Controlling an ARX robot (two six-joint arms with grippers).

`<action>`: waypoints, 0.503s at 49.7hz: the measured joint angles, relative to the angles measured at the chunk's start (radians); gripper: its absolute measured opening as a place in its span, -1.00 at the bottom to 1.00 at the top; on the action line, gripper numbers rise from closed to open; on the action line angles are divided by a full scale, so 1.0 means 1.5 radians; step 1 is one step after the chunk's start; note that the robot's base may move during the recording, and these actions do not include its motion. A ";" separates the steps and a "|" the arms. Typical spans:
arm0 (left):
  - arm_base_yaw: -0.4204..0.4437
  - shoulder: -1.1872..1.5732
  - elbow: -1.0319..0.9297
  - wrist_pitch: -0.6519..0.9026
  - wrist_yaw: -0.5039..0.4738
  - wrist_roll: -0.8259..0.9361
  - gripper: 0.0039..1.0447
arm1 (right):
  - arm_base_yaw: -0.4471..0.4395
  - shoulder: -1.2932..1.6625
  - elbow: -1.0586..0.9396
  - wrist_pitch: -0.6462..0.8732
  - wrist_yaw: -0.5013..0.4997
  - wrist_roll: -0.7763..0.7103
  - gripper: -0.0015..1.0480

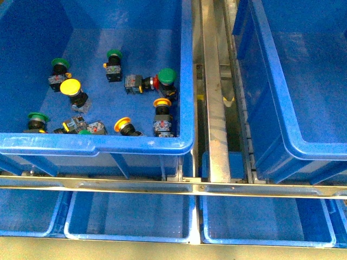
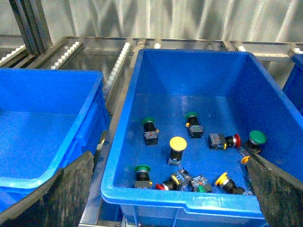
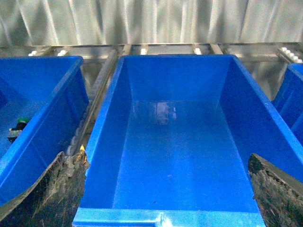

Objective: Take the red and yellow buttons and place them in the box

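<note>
Red button lies on its side, cap pointing right, long axis left-right. Left gripper and right gripper are both spread wide, empty.

Smooth, glossy blue plastic is shown by the box. Brushed bare metal is seen on the rail. The yellow button cap is finished glossy. Rough, matt black pads are seen on the right gripper.

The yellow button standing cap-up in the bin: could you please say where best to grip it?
Probably across its round cap, from straight above: the yellow button stands nearly upright, cap on top, body beneath, with clear space around it.
</note>
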State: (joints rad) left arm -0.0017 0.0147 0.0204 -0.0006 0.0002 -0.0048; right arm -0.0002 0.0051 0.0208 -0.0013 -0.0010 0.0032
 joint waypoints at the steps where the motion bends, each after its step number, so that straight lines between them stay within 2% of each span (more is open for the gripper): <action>1: 0.000 0.000 0.000 0.000 0.000 0.000 0.85 | 0.000 0.000 0.000 0.000 0.000 0.000 0.88; 25: 0.000 0.000 0.000 0.000 0.000 0.000 0.85 | 0.000 -0.001 0.000 0.000 0.000 0.000 0.88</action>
State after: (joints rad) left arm -0.0017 0.0147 0.0204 -0.0006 -0.0002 -0.0048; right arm -0.0002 0.0044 0.0208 -0.0013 -0.0010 0.0032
